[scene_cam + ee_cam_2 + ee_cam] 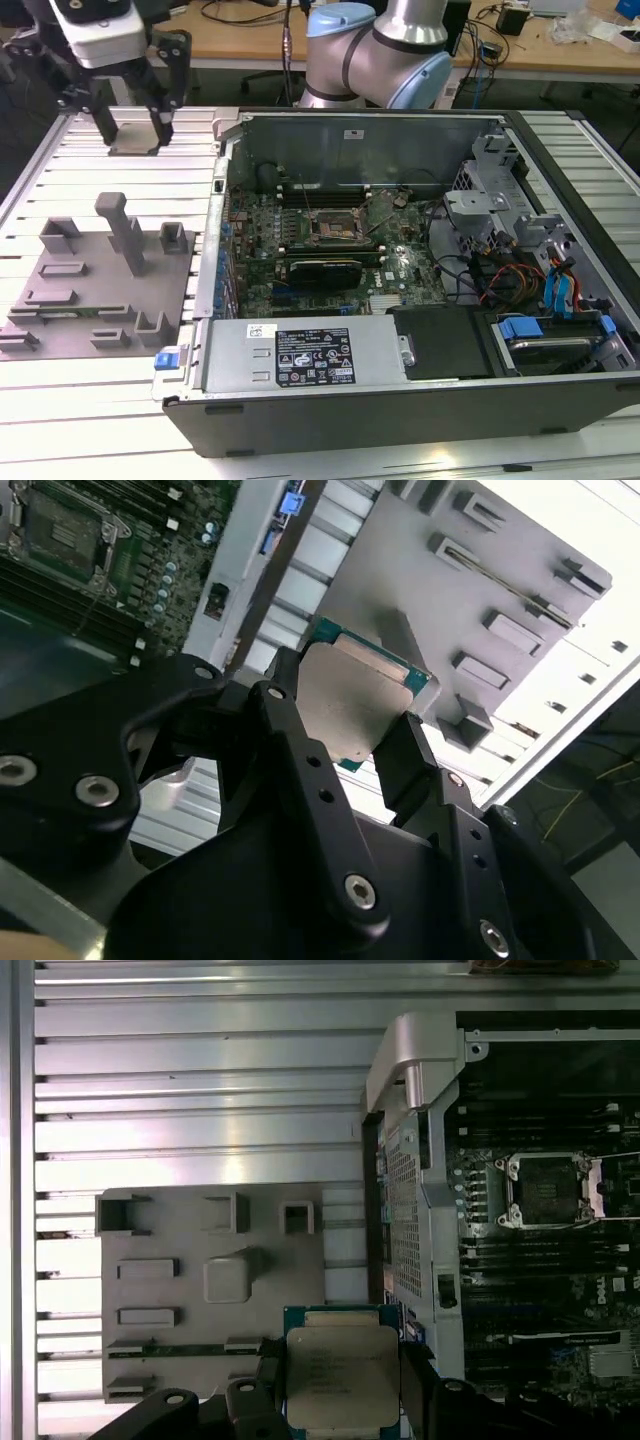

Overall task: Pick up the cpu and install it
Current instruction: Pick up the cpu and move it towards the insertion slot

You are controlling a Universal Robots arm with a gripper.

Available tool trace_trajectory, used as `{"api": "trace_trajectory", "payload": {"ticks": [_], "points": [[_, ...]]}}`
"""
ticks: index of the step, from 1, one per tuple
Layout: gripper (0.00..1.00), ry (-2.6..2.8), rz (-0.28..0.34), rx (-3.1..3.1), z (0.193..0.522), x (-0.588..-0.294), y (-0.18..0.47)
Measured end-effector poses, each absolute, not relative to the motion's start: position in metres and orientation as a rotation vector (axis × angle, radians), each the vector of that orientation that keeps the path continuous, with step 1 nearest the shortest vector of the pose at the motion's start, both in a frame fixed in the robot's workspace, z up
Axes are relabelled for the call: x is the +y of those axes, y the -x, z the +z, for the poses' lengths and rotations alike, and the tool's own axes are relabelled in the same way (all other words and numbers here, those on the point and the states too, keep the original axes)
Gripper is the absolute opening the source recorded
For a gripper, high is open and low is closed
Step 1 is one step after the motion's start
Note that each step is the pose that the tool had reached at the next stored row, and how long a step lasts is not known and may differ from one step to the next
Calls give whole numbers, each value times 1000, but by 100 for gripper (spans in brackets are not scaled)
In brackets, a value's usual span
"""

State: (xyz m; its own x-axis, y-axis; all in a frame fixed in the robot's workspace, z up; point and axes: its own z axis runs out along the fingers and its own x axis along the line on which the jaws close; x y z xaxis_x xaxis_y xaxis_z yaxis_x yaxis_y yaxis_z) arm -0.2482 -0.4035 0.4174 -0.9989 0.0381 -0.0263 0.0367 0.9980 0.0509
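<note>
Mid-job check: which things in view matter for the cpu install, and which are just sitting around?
Belongs to the job:
- cpu, clamped in the tool
- socket on the motherboard

Just lying about:
- grey fixture tray
- power supply
- cables

Got a small flat square cpu (340,1375) here, dull silvery lid with a green board edge peeking out. Pinched on two opposite sides in the gripper (350,715), lid facing both wrist views, up off the table, not installed yet.
</note>
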Motion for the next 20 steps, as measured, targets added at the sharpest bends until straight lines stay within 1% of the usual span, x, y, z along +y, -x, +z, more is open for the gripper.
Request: {"api": "trace_trajectory", "payload": {"ticks": [20], "points": [[55, -58, 79, 3113, 417, -404, 163]]}}
